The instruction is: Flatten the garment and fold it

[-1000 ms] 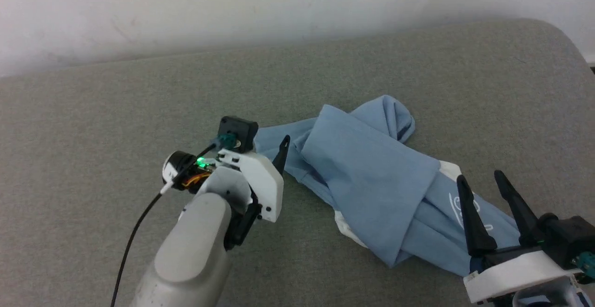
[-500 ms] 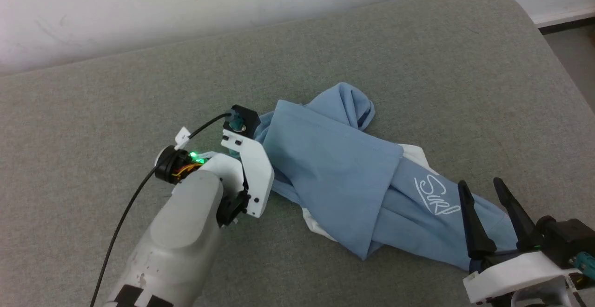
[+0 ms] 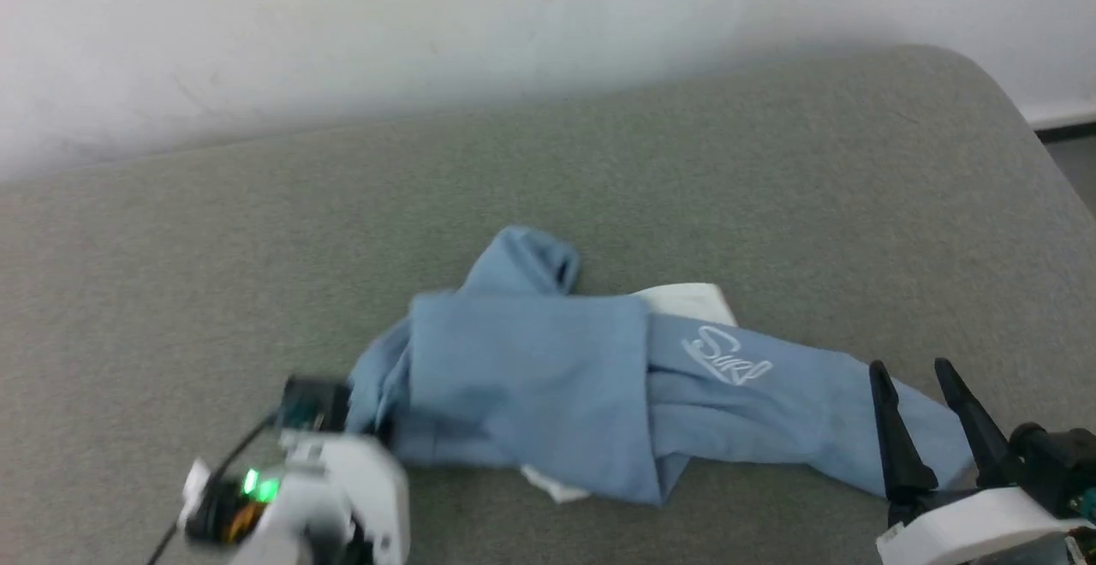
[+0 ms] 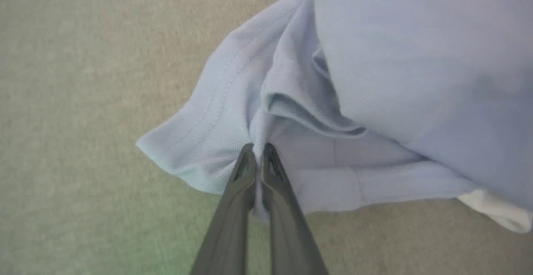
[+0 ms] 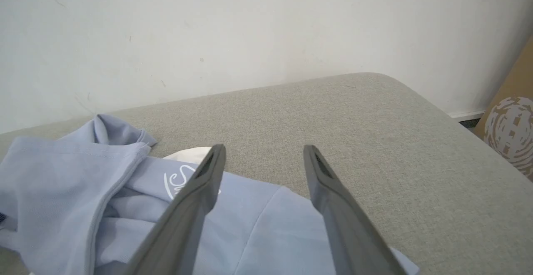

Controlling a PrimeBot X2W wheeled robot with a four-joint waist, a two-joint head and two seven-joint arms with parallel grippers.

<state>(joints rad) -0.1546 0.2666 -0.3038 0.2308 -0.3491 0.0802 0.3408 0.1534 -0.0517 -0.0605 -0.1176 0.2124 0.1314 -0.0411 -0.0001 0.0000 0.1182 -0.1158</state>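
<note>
Grey cushion [image 3: 257, 248] bears the crumpled garment [image 3: 531, 385] at its middle; left gripper [image 4: 258, 152] jaws are pinched shut on a stitched edge, right gripper [image 3: 909, 368] jaws gape empty above the other end, so pulling gently outward and low seems best.

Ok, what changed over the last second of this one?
The left gripper, open beside the garment a second ago, has shut on a fold at its left end and drawn that end toward the robot, so it now lies more across the head view; the camera also shifted a little. The right gripper stayed open over the garment's right end, holding nothing.
</note>
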